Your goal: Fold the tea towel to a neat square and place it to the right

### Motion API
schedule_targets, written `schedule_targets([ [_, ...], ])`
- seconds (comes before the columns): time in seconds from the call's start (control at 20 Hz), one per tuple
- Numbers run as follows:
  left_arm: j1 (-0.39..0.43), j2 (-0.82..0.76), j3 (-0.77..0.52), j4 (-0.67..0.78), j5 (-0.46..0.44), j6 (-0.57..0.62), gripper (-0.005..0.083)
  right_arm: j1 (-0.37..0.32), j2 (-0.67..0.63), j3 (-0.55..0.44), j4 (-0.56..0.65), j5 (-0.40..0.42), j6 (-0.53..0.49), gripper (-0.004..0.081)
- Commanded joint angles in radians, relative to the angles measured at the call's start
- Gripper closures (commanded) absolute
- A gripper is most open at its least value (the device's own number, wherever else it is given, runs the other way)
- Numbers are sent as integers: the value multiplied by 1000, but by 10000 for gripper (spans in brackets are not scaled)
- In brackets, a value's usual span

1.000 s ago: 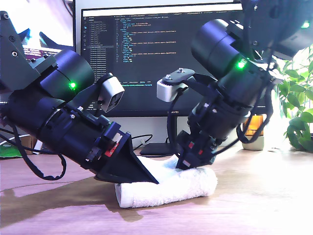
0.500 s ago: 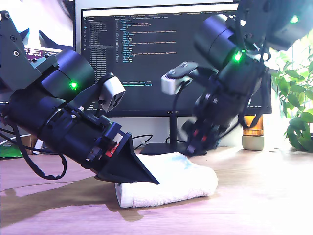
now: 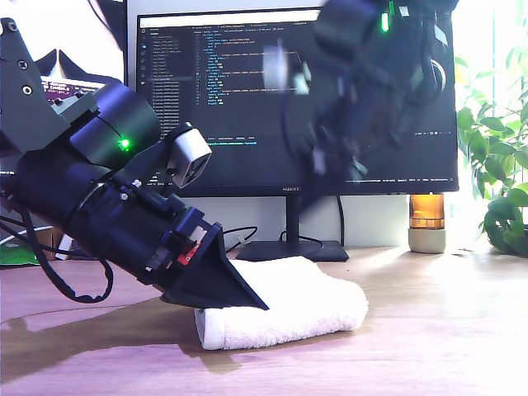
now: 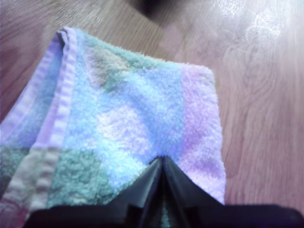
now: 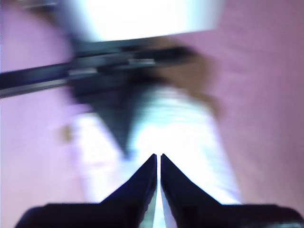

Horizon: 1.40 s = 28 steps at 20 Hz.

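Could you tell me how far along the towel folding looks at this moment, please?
The tea towel already lies folded in a thick compact bundle on the table. My first gripper rests shut on top of it; my second gripper, shut and empty, is up in front of the monitor. Lifting my first gripper off the towel remains.

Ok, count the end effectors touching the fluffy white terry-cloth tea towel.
1. My first end effector rests on the folded white terry-cloth tea towel; my second end effector, blurred, is raised above it.
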<state>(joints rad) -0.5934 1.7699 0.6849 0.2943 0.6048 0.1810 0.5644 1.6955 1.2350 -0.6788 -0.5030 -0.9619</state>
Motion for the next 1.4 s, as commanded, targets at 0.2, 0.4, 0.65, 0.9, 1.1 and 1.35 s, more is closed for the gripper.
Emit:
schedule_targets([
  [0.2, 6, -66, -55, -68, -18, 9, 795, -34, 20, -16, -37, -122, -33, 780],
  [0.4, 6, -149, -55, -82, 8, 8, 795, -82, 20, -16, -28, -185, -32, 780],
  [0.65, 6, -232, -55, -123, 38, 2, 795, -89, 26, -16, 8, -207, -34, 780],
  [0.9, 27, -361, -55, -217, 22, 2, 795, -89, 65, -16, 26, -266, -36, 780],
  [1.1, 35, -404, -57, -280, -14, 2, 795, -89, 111, -16, 78, -311, -60, 780],
  [1.35, 35, -420, -76, -288, -26, 2, 795, -88, 185, -16, 96, -336, -88, 780],
])
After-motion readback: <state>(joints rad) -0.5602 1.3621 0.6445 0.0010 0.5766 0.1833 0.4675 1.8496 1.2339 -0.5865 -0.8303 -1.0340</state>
